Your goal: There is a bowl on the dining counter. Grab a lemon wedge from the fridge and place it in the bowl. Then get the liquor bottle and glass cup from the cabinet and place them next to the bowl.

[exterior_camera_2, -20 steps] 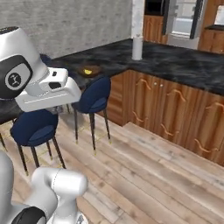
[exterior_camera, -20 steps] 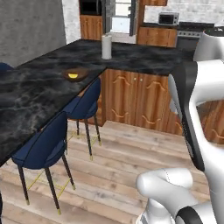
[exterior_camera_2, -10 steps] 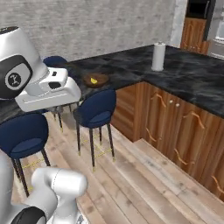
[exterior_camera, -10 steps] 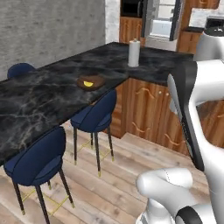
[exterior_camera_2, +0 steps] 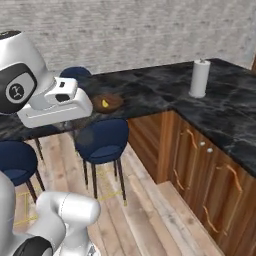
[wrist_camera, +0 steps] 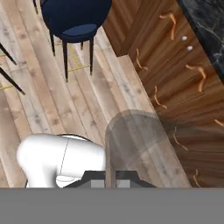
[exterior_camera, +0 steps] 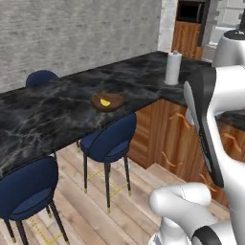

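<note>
One glass cup [wrist_camera: 138, 144] looks pinched in the gripper [wrist_camera: 114, 176], jaws narrow on its wall. Bowl [exterior_camera: 117, 98] w/ lemon wedge [exterior_camera: 105, 102] inside sits on the dining counter [exterior_camera: 48, 115], ahead of the hand, beyond a blue stool [exterior_camera: 110, 139]. Cup prob. needs carrying fwd over the counter edge, to land beside the bowl.

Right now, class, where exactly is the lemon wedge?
The lemon wedge lies inside the bowl on the dining counter, left of the paper towel roll and above a blue stool.
</note>
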Motion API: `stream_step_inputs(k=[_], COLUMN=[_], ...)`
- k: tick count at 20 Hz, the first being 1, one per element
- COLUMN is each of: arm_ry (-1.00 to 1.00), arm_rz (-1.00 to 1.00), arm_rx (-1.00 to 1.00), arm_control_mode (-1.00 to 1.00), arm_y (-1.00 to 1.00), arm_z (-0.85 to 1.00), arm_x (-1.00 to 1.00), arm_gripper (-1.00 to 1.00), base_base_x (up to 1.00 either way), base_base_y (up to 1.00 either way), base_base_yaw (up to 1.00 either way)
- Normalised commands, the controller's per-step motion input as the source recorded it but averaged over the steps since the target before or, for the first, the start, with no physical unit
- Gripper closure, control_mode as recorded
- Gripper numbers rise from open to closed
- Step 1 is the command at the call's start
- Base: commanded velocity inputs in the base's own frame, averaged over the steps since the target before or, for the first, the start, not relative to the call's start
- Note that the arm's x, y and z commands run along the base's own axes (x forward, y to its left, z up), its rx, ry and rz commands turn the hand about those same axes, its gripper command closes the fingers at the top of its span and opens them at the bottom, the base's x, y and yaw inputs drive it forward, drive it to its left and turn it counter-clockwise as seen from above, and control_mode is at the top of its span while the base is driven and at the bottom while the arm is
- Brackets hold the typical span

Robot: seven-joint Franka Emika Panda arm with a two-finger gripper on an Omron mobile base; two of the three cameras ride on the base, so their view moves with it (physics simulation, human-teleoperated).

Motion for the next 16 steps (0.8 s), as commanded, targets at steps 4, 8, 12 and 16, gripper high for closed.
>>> stream_step_inputs(k=[4, 8, 12, 16], arm_ry=[0.0, 0.0, 0.0, 0.0], arm_rz=[0.0, 0.0, 0.0, 0.0], arm_rx=[0.0, 0.0, 0.0, 0.0], arm_control_mode=[1.0, 1.0, 1.0, 1.0], arm_y=[0.0, 0.0, 0.0, 0.0], arm_z=[0.0, 0.0, 0.0, 0.0], arm_x=[0.0, 0.0, 0.0, 0.0], arm_gripper=[1.0, 1.0, 1.0, 1.0], base_base_x=[1.0, 1.0, 1.0, 1.0], base_base_y=[-0.51, -0.47, -0.41, -0.18], base_base_yaw=[0.43, 0.46, 0.43, 0.38])
